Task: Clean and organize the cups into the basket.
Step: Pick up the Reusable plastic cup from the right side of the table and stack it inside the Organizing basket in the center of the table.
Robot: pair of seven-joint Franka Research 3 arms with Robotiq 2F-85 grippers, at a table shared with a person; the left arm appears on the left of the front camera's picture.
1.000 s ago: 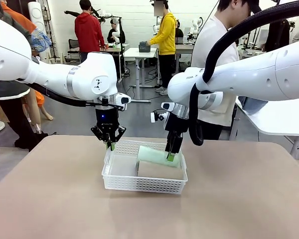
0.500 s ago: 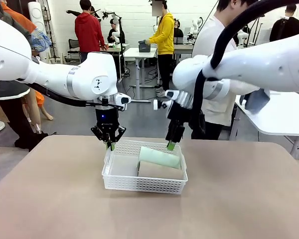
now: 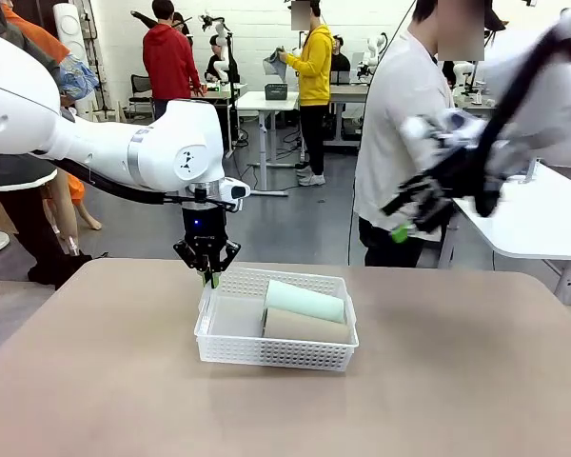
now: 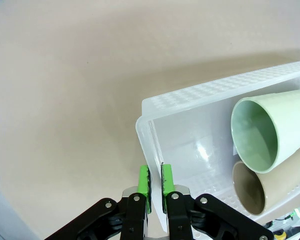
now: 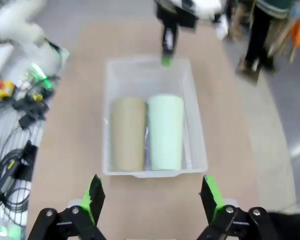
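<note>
Lying on their sides in the shallow white lattice-mesh plastic basket (image 3: 272, 356), two tall matte tumblers are touching along their lengths. The pale mint green tumbler (image 3: 305, 301) is resting by the far wall and the tan-beige tumbler (image 3: 306, 327) by the near wall. Both are filling the right part of the basket, mouths facing the bare left part. That is probably leaving room for more cups, so you are likely partway through the task.

Your left gripper (image 3: 209, 278) is pointing straight down at the basket's far left corner. In the left wrist view its green pads (image 4: 144, 186) are pinched together on the thin rim of the short wall. You are probably holding the basket in place while cups go in.

Your right gripper (image 3: 400, 228) is hanging high above the table's right side, blurred by motion. In its own wrist view its fingers (image 5: 95, 194) are standing wide apart with nothing between them. It is looking down on the basket from well above.

The basket is sitting near the middle of the tan table (image 3: 124, 381). A person in a white top (image 3: 400, 124) is standing at the far side.
</note>
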